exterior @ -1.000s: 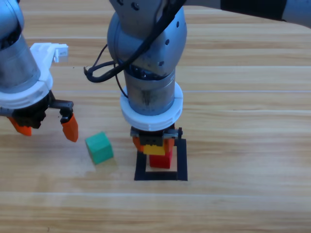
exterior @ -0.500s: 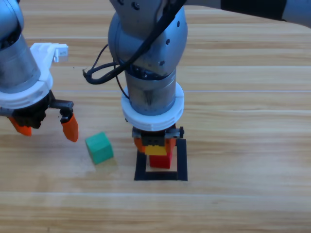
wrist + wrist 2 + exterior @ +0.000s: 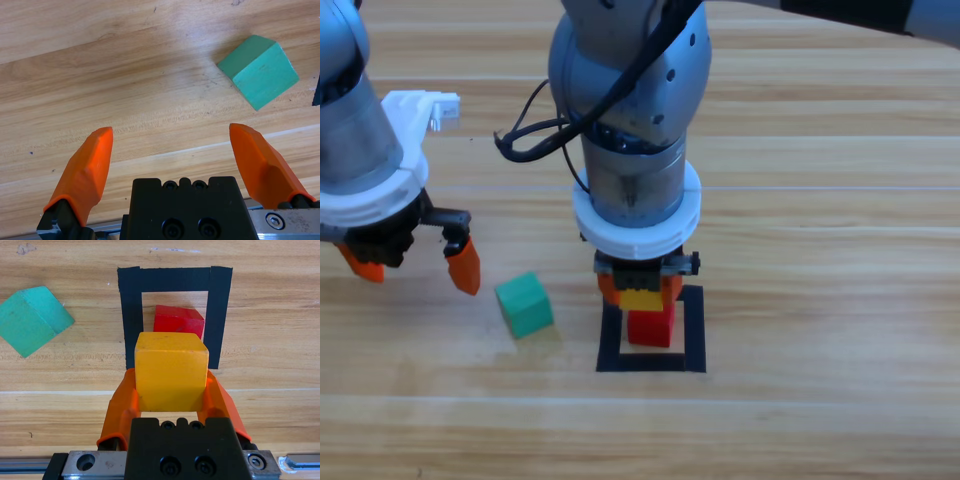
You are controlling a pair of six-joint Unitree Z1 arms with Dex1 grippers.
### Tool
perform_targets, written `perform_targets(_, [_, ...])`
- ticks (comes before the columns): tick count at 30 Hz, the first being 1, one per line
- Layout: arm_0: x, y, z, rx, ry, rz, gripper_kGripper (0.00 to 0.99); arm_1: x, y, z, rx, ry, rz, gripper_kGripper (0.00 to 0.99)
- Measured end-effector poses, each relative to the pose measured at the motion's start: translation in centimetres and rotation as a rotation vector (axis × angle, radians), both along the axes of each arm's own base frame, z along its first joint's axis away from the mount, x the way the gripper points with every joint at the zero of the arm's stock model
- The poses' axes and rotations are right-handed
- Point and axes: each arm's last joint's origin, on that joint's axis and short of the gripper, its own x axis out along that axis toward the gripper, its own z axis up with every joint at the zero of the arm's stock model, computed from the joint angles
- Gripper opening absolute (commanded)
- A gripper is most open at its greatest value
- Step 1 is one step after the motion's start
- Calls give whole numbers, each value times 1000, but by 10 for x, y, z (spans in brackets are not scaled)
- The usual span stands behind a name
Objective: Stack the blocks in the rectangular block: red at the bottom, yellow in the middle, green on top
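The right claw (image 3: 640,292) hangs straight down over the middle of the tabletop (image 3: 820,300), clenched on the yellow cube (image 3: 640,298), one orange jaw pressed against each side of it. In the right wrist view the yellow cube (image 3: 171,371) fills the space between the jaws and sits level. Just past the claw's tips, lower down, lies the red cube (image 3: 651,328), resting on the bare wood inside the black tape square (image 3: 694,330); in the right wrist view the red cube (image 3: 178,321) shows beyond the yellow one's far edge, within the tape square (image 3: 131,300). From above, the yellow cube overlaps the red one's near edge, but whether the two touch I cannot tell. The green cube (image 3: 525,304) sits on the tabletop outside the square, off to the right claw's side and apart from it, turned at an angle to the tape lines; the right wrist view catches the green cube (image 3: 31,320) beside the square's outer edge. The left claw (image 3: 415,262) hovers at the left side of the tabletop, its jaws spread wide and holding nothing. In the left wrist view the left claw (image 3: 175,155) shows bare wood between its tips, and the green cube (image 3: 257,71) lies ahead of it, toward one jaw's side, well clear of both tips.
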Motion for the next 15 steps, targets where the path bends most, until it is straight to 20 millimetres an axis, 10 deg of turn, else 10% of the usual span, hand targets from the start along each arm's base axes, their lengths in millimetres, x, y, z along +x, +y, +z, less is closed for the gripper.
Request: perform_targets(15, [-1,1,-3,1,2,0,988,4,0,-10,-17,9,0,0])
